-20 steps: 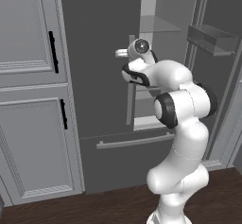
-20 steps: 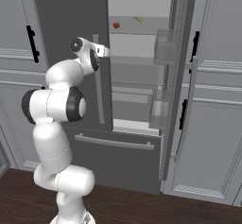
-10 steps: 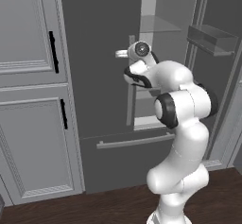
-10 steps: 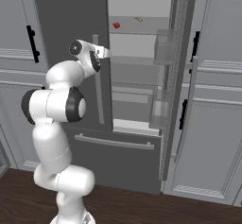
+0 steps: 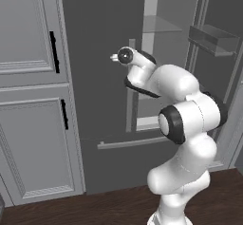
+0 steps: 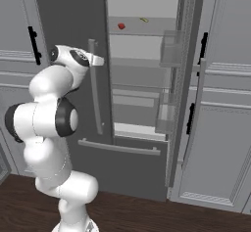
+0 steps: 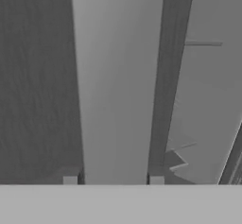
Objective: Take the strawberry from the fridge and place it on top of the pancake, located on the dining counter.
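Strawberry (image 6: 121,26) sits on the fridge's (image 6: 73,25) upper glass shelf, right door open, well apart from the gripper (image 6: 98,59). Your gripper is pinched shut on the left door's vertical handle (image 6: 95,89), versus spread wide a second ago; arm pose barely changed. Risk: if you pull off the door's arc, the fingers slip off the smooth bar and the door stays only partly open.
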